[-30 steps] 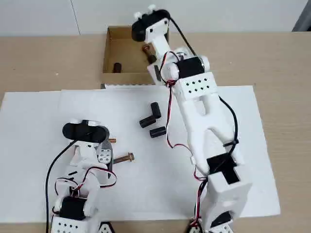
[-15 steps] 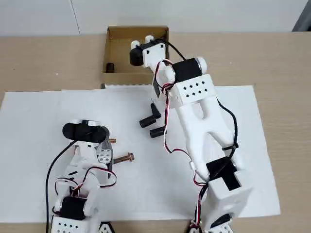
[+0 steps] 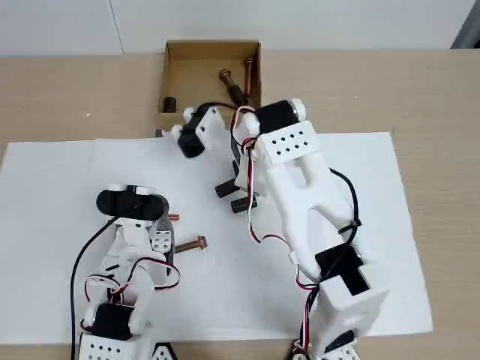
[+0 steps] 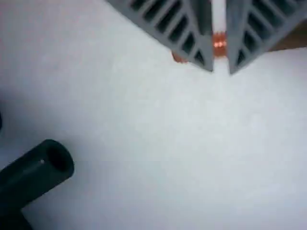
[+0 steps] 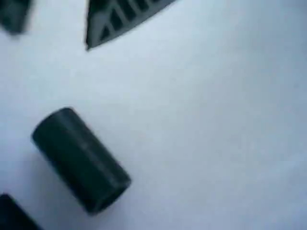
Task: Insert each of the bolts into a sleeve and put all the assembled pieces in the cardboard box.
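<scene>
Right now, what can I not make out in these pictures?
Sleeves on the paper: high view, the right arm covers part; count unsure.
Bolt under the left claw: left wrist view, claw hides its length.
Bolts in the cardboard box: high view, too small to tell whether sleeved.

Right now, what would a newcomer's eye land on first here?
The long white right arm stretches across the white sheet, its end effector near the cardboard box, which holds bolts and a black sleeve. Loose sleeves lie on the sheet beside that arm. At lower left, the left end effector is nearly shut above a bolt, another bolt lying beside it.
</scene>
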Tool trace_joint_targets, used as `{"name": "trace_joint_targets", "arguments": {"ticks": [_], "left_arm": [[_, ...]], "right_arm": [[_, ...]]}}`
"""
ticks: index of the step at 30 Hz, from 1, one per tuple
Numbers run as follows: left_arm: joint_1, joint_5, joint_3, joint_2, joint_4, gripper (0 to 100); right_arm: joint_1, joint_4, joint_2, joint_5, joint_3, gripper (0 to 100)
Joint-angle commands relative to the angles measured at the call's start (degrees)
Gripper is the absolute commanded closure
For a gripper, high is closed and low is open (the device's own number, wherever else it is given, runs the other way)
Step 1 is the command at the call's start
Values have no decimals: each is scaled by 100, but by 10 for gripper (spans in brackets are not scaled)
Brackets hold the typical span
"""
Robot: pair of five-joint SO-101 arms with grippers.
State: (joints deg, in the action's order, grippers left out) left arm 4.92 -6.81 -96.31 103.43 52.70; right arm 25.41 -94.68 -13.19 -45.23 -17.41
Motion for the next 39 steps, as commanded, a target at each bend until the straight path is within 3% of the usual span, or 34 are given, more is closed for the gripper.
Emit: {"name": "trace_joint_targets", "arguments": {"ticks": [1,5,11,36,39], "left_arm": [[-53,18,31,62,-97,994],[-132,53,31,62,-88,994],[-1020,53,-4,62,-413,994],[-1020,53,-4,35,-387,994],[-1020,53,-4,35,-387,994]], "right_arm": [[66,57,303,-519,229,850],[75,180,303,-905,554,850],[277,453,303,-1090,879,850],[453,1815,-910,-1354,1336,853],[400,1938,-1156,-1354,1336,903]]}}
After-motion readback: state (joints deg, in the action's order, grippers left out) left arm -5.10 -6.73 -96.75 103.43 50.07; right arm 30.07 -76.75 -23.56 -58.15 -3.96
